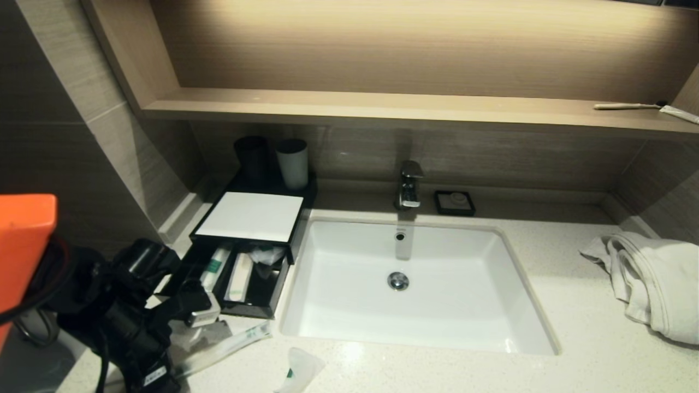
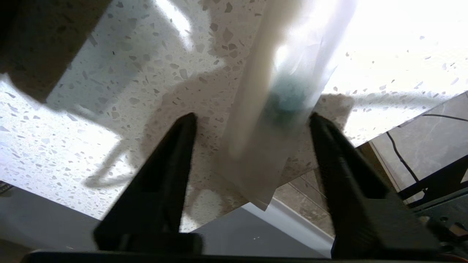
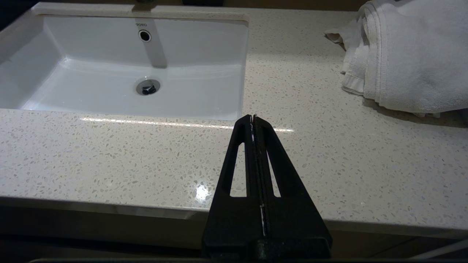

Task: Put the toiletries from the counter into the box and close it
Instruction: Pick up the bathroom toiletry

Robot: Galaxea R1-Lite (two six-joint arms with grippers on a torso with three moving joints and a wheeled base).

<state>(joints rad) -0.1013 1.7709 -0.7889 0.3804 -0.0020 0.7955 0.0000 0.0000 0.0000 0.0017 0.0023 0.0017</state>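
The black box (image 1: 203, 226) with a white lid (image 1: 251, 215) stands left of the sink. Its drawer (image 1: 256, 308) is pulled open and holds several white and green packets (image 1: 238, 278). A wrapped toothbrush (image 1: 240, 338) lies on the counter in front of the drawer. My left gripper (image 1: 191, 326) is over the end of it. In the left wrist view the gripper (image 2: 250, 122) is open, its fingers on either side of the wrapped toothbrush (image 2: 252, 91) without touching it. A small white packet (image 1: 300, 368) lies at the counter's front. My right gripper (image 3: 253, 117) is shut and empty at the counter's front edge.
The white sink (image 1: 327, 305) with its faucet (image 1: 409, 185) takes up the middle. A folded white towel (image 1: 650, 278) lies at the right. Two cups (image 1: 292, 161) stand behind the box, and a soap dish (image 1: 454, 202) sits by the faucet. The counter's left edge drops off beside my left gripper.
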